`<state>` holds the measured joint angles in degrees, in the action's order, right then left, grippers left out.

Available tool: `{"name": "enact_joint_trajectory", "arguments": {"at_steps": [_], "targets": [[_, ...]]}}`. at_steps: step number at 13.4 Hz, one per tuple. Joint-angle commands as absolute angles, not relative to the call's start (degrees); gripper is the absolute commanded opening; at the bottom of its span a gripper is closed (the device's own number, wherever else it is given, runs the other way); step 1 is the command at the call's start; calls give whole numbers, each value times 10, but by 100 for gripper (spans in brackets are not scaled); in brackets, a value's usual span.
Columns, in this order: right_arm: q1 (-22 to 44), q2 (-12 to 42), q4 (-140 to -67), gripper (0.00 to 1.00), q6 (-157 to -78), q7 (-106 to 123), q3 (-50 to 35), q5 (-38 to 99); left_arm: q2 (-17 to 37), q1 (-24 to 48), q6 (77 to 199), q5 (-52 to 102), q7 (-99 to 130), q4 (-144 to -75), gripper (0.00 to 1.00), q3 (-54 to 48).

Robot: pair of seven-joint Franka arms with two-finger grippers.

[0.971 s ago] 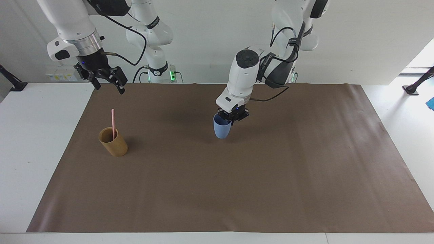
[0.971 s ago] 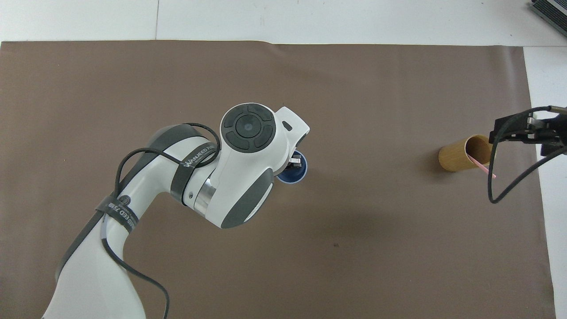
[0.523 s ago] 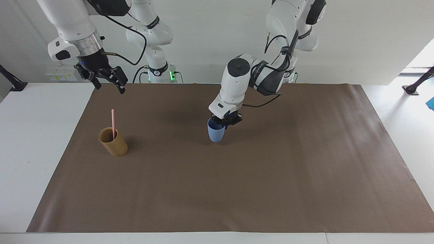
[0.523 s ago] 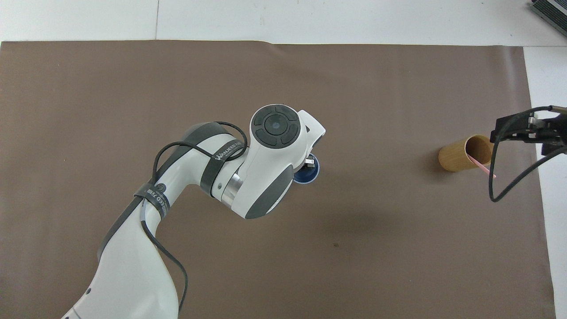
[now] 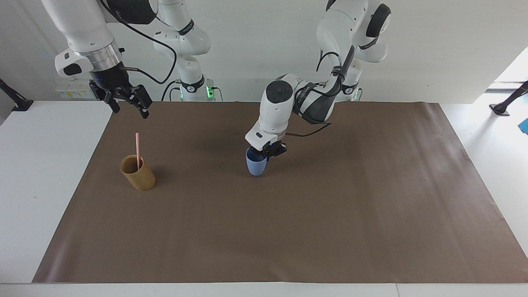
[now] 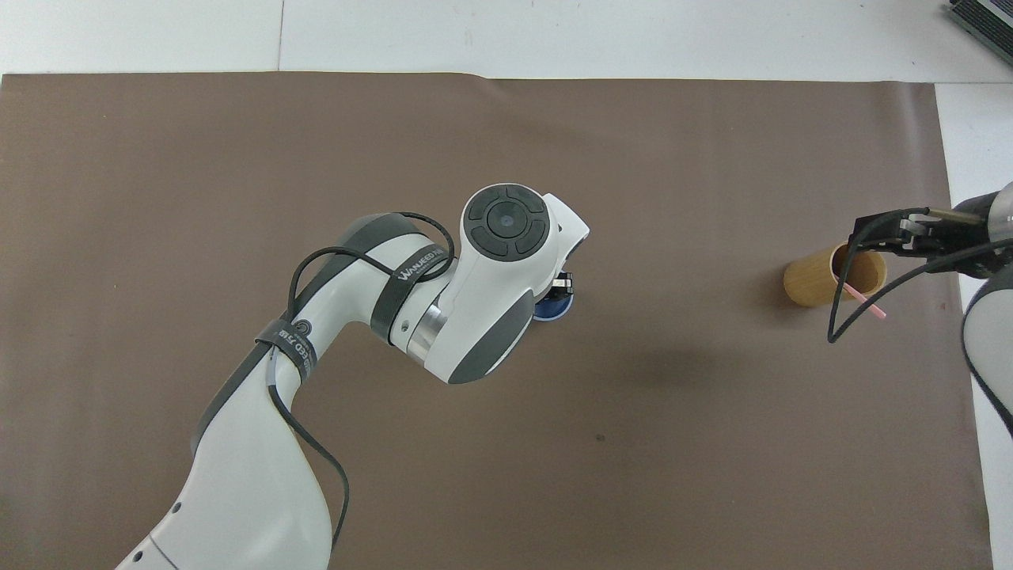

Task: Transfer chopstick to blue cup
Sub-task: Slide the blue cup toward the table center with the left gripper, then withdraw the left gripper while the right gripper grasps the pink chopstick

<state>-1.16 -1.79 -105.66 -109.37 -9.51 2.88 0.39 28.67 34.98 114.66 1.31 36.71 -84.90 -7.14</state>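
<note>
The pale-pink chopstick (image 5: pixel 137 144) stands leaning in a tan bamboo-coloured holder (image 5: pixel 138 173) toward the right arm's end of the brown mat; the overhead view shows its tip (image 6: pixel 864 301) sticking out past the holder (image 6: pixel 819 279). The light-blue cup (image 5: pixel 255 165) stands upright near the middle of the mat, mostly hidden under the left arm from overhead (image 6: pixel 555 310). My left gripper (image 5: pixel 267 151) points down at the cup's rim, on the side nearer the robots. My right gripper (image 5: pixel 131 112) hangs open high over the mat's edge near the holder (image 6: pixel 878 237), holding nothing.
A brown mat (image 5: pixel 330 231) covers most of the white table. The left arm's wrist hangs over the mat just above the cup. A cable loop from the right wrist (image 6: pixel 847 317) hangs over the holder.
The left arm has moved the blue cup along the mat toward the right arm's end. The right gripper has shifted slightly, now closer over the holder.
</note>
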Motion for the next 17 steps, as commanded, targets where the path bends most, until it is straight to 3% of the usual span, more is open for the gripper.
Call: {"name": "enact_joint_trajectory", "arguments": {"at_steps": [1, 7, 8, 10, 12, 17], "targets": [[-40, -38, -1142, 100, -1168, -27, 27, 11, 261, 344, 1104, 1, 372, -835, 100, -58], [-66, -33, -1210, 99, -1189, 60, 26, 10, 118, 208, 1022, 4, 270, -884, 100, -60], [-62, -33, -1210, 88, -1189, 61, 26, 10, 97, 177, 1007, 7, 226, -897, 100, -60], [-60, -33, -1209, 37, -1185, 76, 26, 10, 73, 125, 958, 9, 125, -901, 100, -60], [-59, -29, -1204, 0, -1183, 101, 26, 9, 62, 76, 935, 9, 46, -901, 100, -59], [-60, -27, -1166, 0, -1153, 101, 26, 7, 29, 4, 906, 8, -56, -894, 100, -58]]}}
